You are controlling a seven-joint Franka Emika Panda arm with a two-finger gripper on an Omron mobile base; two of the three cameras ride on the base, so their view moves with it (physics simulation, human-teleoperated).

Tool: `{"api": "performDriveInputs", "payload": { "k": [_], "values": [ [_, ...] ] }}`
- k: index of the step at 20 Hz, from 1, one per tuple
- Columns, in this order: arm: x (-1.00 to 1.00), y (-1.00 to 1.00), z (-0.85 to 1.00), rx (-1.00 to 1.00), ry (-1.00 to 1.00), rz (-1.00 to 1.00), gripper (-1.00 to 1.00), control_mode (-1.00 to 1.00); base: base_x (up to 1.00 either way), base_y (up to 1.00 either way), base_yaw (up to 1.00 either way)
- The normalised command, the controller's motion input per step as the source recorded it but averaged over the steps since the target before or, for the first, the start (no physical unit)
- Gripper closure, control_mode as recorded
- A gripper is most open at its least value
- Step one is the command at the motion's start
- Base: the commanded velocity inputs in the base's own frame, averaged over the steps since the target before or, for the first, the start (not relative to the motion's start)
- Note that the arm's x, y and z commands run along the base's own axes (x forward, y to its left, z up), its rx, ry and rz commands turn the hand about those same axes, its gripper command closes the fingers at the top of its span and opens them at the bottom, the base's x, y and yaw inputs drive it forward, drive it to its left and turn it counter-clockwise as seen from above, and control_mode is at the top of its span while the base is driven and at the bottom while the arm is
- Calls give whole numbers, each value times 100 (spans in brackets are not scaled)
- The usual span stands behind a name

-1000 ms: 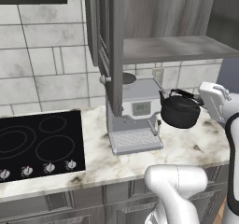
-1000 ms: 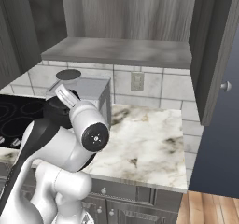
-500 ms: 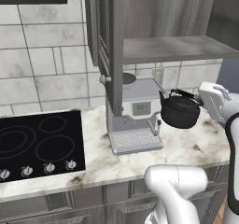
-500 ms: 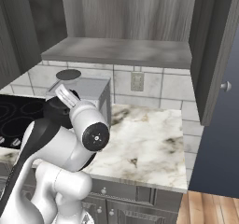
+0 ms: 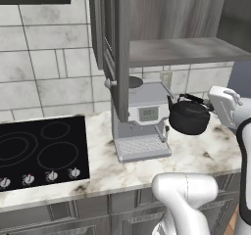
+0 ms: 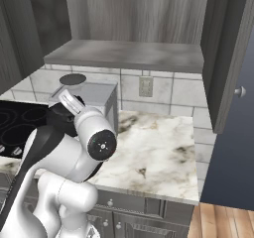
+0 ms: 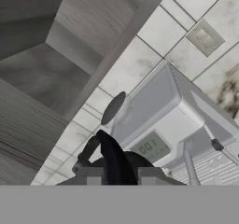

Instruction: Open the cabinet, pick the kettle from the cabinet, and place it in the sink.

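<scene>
In your left base view, the kettle [image 5: 188,116] hangs above the counter [image 5: 206,153], just right of the coffee machine [image 5: 142,124], with the gripper [image 5: 212,106] at its right. The open cabinet [image 5: 181,50] sits above both. The cooktop [image 5: 41,151] lies left of the machine, its knobs along the front edge

Glossy white rounded arm [image 6: 64,157] with black joints.
</scene>
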Motion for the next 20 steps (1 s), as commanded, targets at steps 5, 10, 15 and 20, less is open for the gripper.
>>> {"api": "performDriveInputs", "payload": {
  "k": [5,10,15,20],
  "values": [
    [0,0,0,0,0,0,100,100,0,0,0],
    [0,0,0,0,0,0,100,100,0,0,0],
    [0,0,0,0,0,0,100,100,-33,1,-7],
    [0,0,0,0,0,0,100,100,-62,0,-12]
  ]
}}
